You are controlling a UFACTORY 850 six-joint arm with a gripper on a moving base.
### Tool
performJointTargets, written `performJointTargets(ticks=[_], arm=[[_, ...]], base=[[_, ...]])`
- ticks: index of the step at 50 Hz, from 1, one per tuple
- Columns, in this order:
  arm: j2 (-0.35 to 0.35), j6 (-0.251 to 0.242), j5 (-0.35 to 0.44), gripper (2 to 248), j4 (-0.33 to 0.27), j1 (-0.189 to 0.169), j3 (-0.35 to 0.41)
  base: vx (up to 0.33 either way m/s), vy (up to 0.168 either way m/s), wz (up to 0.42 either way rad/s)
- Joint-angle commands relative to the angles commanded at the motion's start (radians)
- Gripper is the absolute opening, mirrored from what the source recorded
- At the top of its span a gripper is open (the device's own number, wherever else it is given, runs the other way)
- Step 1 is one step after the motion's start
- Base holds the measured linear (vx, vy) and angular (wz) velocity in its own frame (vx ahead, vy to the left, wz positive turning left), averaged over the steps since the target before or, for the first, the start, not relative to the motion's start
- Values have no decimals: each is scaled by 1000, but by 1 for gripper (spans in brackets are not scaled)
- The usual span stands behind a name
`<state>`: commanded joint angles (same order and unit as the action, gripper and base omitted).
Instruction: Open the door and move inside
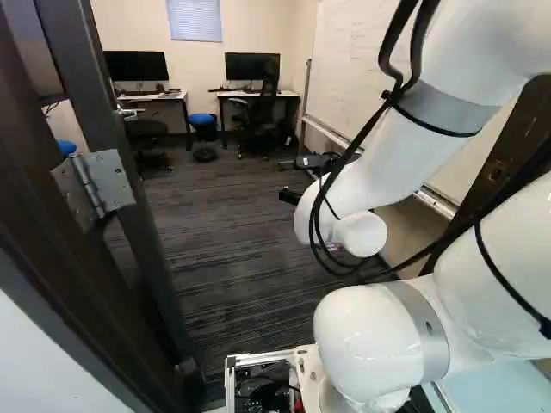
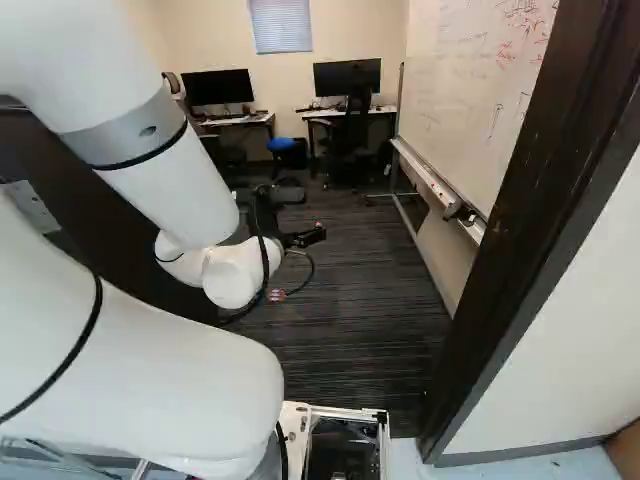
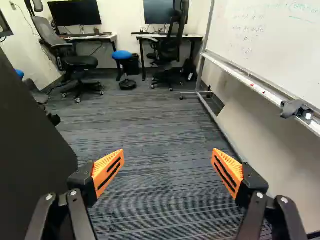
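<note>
- Plainly, your door (image 3: 25,150) stands open into the room, its hinge (image 1: 110,181) showing at the left of the left base view.
- Your pincer (image 2: 306,238) is spread wide, gripping nothing between its orange pads (image 3: 102,165).
- You have carpet (image 3: 150,150) ahead, a whiteboard (image 3: 270,40) across from the door, and counters (image 3: 192,36) with monitors (image 3: 75,13) farther in.

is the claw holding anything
No, the claw is open, its orange pads wide apart with carpet showing between them.
</note>
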<state>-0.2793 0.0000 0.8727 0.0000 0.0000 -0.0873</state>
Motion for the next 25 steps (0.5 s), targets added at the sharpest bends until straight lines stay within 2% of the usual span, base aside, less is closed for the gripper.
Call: performJointTargets(ticks=[12,25], arm=[[0,0,0,247,0,0,0],[0,0,0,247,0,0,0]], base=[[179,-51,-20],[180,-4,-13]])
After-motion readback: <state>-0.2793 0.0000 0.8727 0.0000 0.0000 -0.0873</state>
